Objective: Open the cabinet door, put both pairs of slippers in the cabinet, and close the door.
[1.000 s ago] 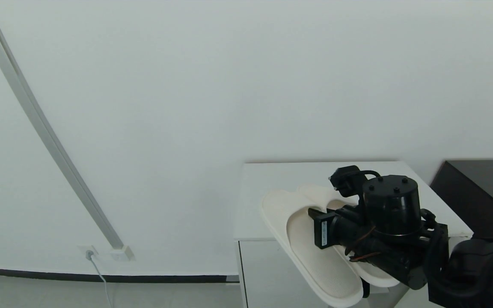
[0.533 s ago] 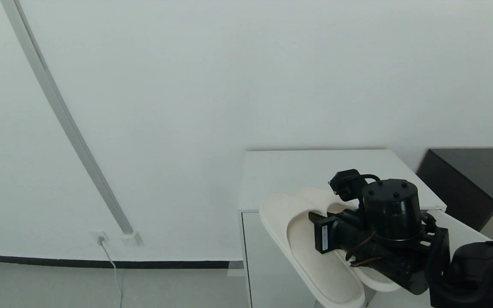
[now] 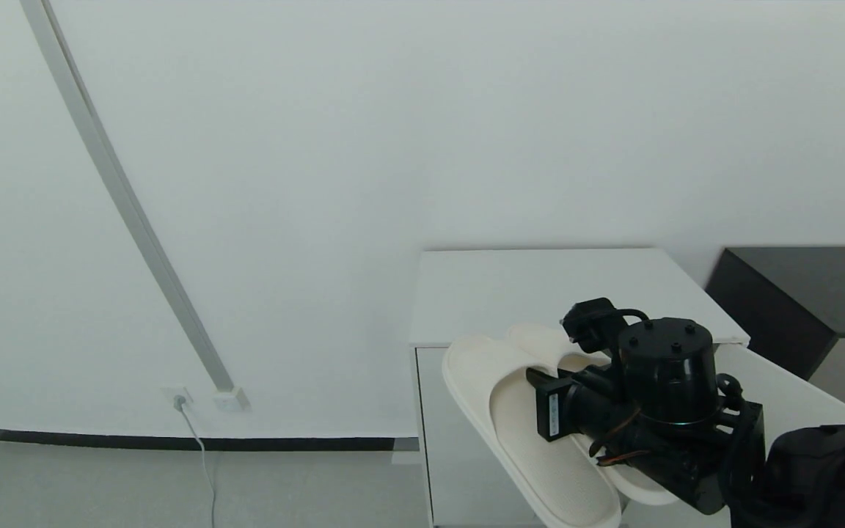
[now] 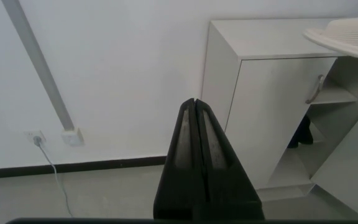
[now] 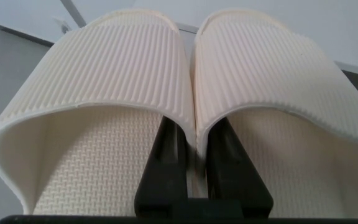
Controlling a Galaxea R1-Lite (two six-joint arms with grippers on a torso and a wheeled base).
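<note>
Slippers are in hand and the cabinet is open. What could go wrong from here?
1. The right gripper pinches only the inner strap edges of both slippers. The long soles hang free, so one could slip out.
2. The pair is wide, and the opening of the cabinet lies between a shut door and the open door. A sole may catch on either edge.

Head view: from up high, looks down at the cabinet [image 3: 554, 293] and wall [image 3: 393, 147]
Left wrist view: a little way off, faces the cabinet front
Right wrist view: very close to the slippers [image 5: 129, 74]
Shared: cabinet, head and left wrist; slippers, head and right wrist
</note>
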